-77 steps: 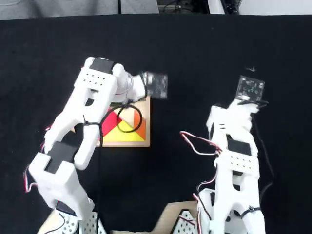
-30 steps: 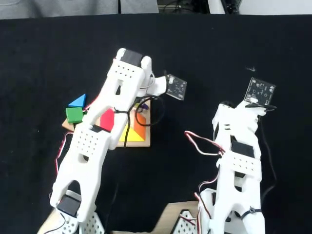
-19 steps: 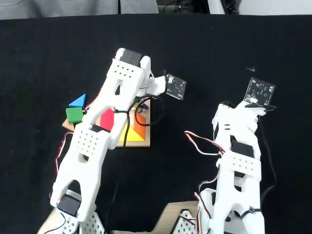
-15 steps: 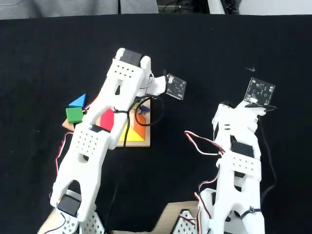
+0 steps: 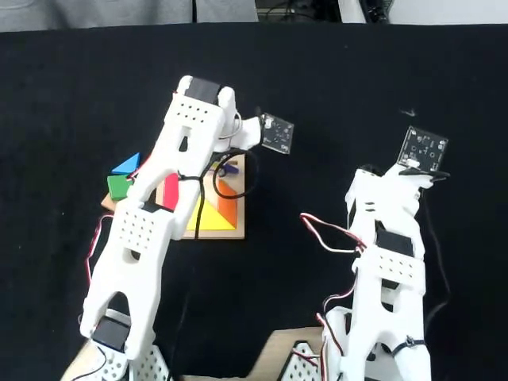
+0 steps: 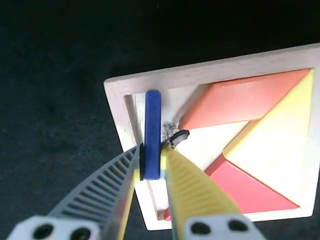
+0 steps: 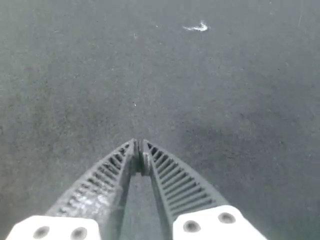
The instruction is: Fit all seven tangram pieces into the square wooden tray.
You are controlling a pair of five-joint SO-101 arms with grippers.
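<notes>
The square wooden tray (image 6: 210, 67) holds an orange piece (image 6: 245, 97), a yellow triangle (image 6: 280, 125) and a red piece (image 6: 245, 187), with bare wood between them. My left gripper (image 6: 154, 150) is shut on a dark blue piece (image 6: 152, 125), held on edge just above the tray's corner slot. From above, the left arm (image 5: 182, 159) lies across the tray (image 5: 230, 232), and the dark blue piece (image 5: 231, 166) sits at the far right corner. My right gripper (image 7: 138, 150) is shut on nothing over bare black table.
A light blue triangle (image 5: 125, 165) and a green piece (image 5: 119, 187) lie left of the tray, beside the left arm. The right arm (image 5: 385, 238) stands well to the right of the tray. Black cloth covers the table all round.
The left arm came down a little at the tray's far right corner with the dark blue piece, then shifted slightly left and away. The right arm stayed still.
</notes>
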